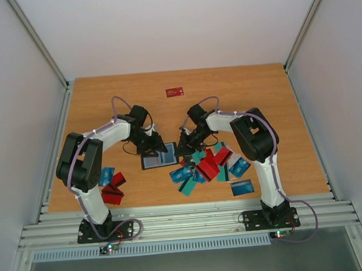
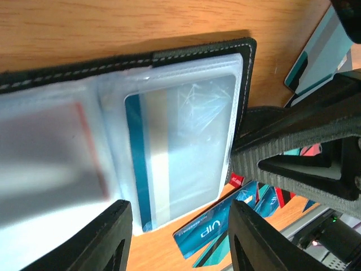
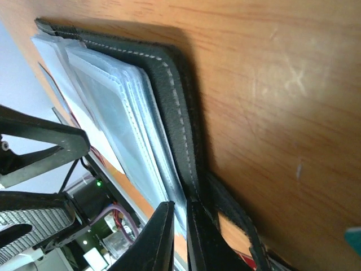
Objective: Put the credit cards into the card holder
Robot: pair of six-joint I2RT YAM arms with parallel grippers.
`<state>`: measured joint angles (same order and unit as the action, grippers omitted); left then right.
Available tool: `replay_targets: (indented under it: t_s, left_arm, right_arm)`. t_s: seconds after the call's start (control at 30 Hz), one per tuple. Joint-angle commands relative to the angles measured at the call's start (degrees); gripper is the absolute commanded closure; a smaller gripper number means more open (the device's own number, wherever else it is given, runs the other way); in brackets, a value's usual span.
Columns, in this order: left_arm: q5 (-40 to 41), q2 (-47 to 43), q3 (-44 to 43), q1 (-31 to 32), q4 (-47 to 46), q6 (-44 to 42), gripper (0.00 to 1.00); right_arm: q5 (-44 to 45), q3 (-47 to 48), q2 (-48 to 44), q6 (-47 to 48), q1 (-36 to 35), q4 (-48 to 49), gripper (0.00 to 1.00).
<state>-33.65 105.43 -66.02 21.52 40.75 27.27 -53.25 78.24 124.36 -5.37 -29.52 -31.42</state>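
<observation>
Left tool (image 2: 179, 213), jaws apart, hovers over the black stitched folding card holder (image 2: 203, 52), spread open on the wooden tabletop (image 2: 113, 28), likely to keep its clear sleeves (image 2: 192, 113) flat. Right tool (image 3: 181, 226), jaws nearly together, sits at the holder's edge; whether it nips a sleeve is unclear. Loose red, teal and blue plastic credit cards (image 1: 202, 168) lie just beside

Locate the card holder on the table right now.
In the top view the card holder lies open mid-table, between the left gripper and right gripper, just left of the heap of credit cards.
</observation>
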Motion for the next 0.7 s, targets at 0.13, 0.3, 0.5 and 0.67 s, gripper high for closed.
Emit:
replay_targets:
  t_s: [0.13, 0.3, 0.5, 0.67]
  left_arm:
    - [4.30, -4.31, -1.56, 0.37, 4.64, -4.36, 0.55]
    - [6.07, -4.07, -1.17, 0.37, 4.32, -5.02, 0.70]
    - [5.85, -2.17, -1.08, 0.37, 2.32, -5.11, 0.86]
    - [4.90, -0.26, -1.62, 0.37, 1.35, -5.33, 0.95]
  right_arm:
    - [-0.19, 4.44, -2.51, 4.40, 0.57, -8.74, 0.84]
    - [-3.10, 5.38, -3.80, 4.46, 0.56, -8.81, 0.77]
    - [-5.24, 5.93, -2.01, 3.18, 0.51, -7.19, 0.75]
    - [-5.81, 6.70, 0.25, 2.65, 0.34, -6.90, 0.74]
